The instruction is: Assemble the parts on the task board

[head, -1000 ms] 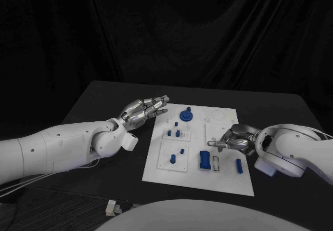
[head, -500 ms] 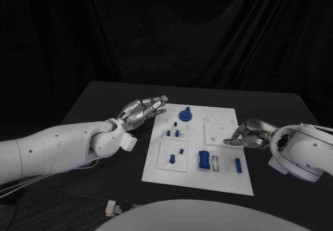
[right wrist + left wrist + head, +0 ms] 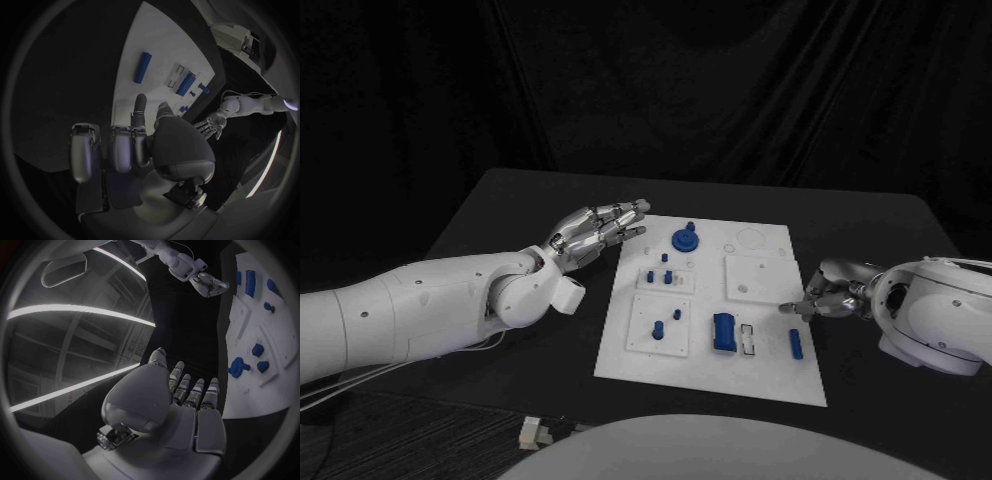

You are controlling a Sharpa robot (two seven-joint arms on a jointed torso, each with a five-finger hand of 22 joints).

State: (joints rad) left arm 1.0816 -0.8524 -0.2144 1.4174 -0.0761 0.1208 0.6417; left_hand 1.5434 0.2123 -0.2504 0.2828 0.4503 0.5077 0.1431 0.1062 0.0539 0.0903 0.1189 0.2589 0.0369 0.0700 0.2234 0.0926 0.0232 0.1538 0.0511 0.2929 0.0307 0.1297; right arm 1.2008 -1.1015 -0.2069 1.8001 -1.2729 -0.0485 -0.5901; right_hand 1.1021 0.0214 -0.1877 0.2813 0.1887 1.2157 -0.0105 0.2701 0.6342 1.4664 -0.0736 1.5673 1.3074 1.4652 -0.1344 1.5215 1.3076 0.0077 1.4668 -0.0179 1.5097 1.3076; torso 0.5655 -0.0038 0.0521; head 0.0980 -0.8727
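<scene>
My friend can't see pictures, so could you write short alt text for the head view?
A white task board with small blue parts lies on a black table between two white robot arms. The left hand hovers open beside the board's far left corner; the right hand, fingers curled, is at its right edge.

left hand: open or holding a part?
Open. The left hand hovers beside the board, fingers spread, nothing in them.

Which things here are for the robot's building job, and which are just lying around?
For the job:
task board
blue parts, such as the round one and the bar
left hand
right hand

Just lying around:
small pale thing beside the black table
</scene>
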